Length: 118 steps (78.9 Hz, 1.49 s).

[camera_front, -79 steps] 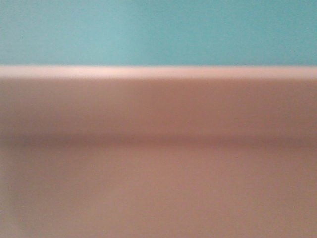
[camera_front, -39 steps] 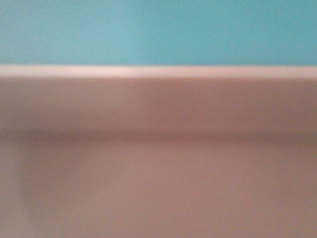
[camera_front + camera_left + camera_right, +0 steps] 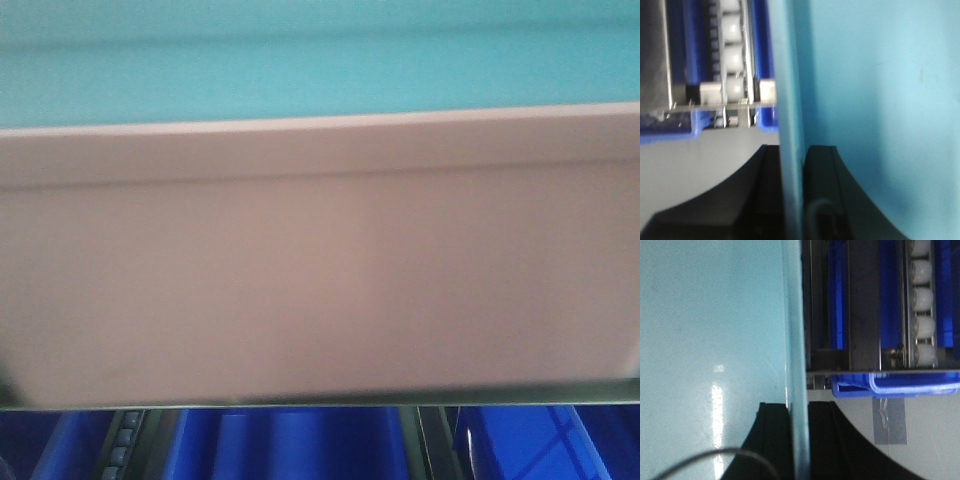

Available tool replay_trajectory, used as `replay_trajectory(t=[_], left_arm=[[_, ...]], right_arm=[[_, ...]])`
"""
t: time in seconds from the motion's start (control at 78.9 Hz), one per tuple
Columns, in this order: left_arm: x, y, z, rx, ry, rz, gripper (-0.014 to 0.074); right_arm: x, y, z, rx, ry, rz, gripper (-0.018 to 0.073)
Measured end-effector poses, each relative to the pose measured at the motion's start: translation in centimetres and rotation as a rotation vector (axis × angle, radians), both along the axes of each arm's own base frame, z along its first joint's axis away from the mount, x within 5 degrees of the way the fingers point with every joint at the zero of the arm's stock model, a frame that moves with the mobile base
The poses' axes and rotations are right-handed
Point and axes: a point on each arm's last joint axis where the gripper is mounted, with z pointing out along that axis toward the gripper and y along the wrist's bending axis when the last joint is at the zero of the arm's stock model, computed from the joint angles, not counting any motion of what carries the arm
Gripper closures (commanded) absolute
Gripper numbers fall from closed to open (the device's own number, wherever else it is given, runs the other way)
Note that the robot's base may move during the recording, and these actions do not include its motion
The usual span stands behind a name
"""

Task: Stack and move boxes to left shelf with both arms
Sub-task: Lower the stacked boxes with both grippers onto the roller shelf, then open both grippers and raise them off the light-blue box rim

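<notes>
The salmon pink plastic bin (image 3: 320, 270) filled the front view, with the light sky-blue plastic bin (image 3: 300, 80) nested at its 12 o'clock. The left gripper (image 3: 790, 200) and right gripper (image 3: 799, 440) each clamped the blue rim. Dark blue ribbed crates (image 3: 290, 445) showed blurred at 6 o'clock, white rollers (image 3: 922, 300) beside them.

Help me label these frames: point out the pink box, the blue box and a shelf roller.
pink box (image 3: 320, 290): front view, on its side wall.
blue box (image 3: 710, 330): right wrist view, on its inner wall.
shelf roller (image 3: 923, 294): right wrist view, on one white roller's middle.
</notes>
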Motion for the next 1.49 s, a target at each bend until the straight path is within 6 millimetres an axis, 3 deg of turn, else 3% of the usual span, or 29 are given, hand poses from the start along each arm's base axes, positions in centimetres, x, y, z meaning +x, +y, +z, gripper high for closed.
replay_trajectory(t=[0.393, 0.697, 0.874, 1.204, 1.343, 1.495], left_arm=[[9.5, -1.5, -0.3, -0.022, -0.119, 0.030, 0.0603], [15.0, -2.5, -3.3, -0.025, -0.152, 0.050, 0.0603], [15.9, -3.0, -4.9, -0.021, -0.140, 0.042, 0.0603], [16.1, -3.0, -5.2, -0.027, -0.134, 0.044, 0.0587], [16.1, -3.0, -5.4, -0.026, -0.120, 0.048, 0.0477], [16.2, -3.2, -5.1, -0.041, -0.138, 0.043, 0.0242]], right_arm=[[8.8, -1.3, -0.9, -0.008, -0.124, -0.004, 0.0506], [15.0, -1.4, -4.0, -0.021, -0.158, -0.005, 0.0506], [15.3, -1.6, -4.8, -0.042, -0.130, -0.017, 0.0506], [15.2, -1.7, -5.0, -0.057, -0.113, -0.027, 0.0484], [15.3, -1.7, -5.5, -0.068, -0.088, -0.034, 0.0370], [15.3, -1.5, -5.5, -0.049, -0.078, -0.041, 0.0176]])
